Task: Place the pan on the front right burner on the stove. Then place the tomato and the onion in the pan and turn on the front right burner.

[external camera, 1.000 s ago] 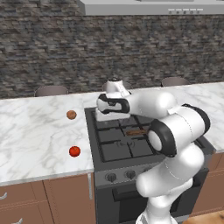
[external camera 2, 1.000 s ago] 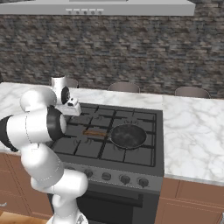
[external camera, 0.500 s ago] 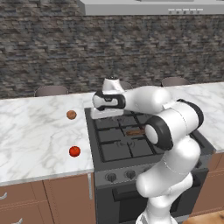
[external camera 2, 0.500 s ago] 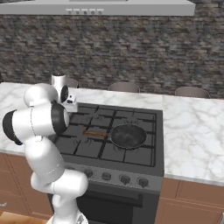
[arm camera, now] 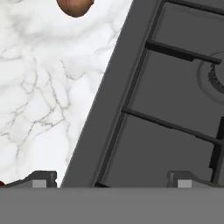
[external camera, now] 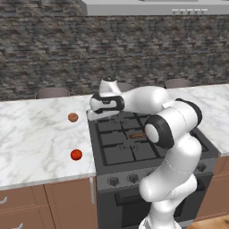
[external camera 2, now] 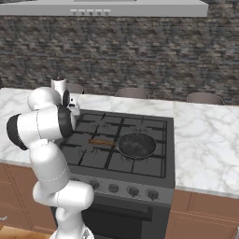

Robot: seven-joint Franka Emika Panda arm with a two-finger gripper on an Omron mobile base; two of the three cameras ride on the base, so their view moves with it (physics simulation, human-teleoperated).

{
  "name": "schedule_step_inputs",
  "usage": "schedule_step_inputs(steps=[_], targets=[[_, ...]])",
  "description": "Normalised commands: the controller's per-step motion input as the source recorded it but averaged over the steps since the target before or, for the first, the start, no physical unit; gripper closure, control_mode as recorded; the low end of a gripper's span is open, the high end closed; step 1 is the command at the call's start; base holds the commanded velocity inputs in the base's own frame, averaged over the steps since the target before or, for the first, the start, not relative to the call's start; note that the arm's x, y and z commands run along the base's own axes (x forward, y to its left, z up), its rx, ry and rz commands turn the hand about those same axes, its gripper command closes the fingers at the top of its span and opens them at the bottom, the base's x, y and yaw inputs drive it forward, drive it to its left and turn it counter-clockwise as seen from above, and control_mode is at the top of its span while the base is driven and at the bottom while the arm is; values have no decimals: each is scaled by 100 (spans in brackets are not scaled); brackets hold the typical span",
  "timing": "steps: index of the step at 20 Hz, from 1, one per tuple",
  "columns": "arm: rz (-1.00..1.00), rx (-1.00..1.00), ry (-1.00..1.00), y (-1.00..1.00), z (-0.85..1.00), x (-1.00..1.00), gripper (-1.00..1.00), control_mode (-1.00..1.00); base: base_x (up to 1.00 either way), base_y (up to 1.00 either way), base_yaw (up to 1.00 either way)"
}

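The black pan rests on the stove over its front right grates, its wooden handle pointing left. The front right burner lies mostly under it. On the marble left of the stove are the brownish onion and, nearer the front, the red tomato. My gripper hangs open over the stove's left edge, to the right of the onion and empty. In the hand view the gripper straddles that edge, its fingertips wide apart, and the onion sits at the top.
The marble counter runs left of the stove, and another stretch lies to its right. Knobs line the grey front panel. A stone wall and chair backs stand behind.
The arm has swung left from above the stove's back grates to its left edge, closer to the onion. The pan, tomato and onion have not moved.
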Motion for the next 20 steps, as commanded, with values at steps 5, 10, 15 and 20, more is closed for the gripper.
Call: schedule_step_inputs(steps=[5,10,15,20], targets=[[10,0,-14,11,0,23,-100,-100,0,0,0],[10,4,-6,7,0,15,-100,-100,0,0,0],[9,4,0,16,0,13,-100,-100,0,0,0],[8,1,-1,20,0,15,-100,-100,0,0,0]])
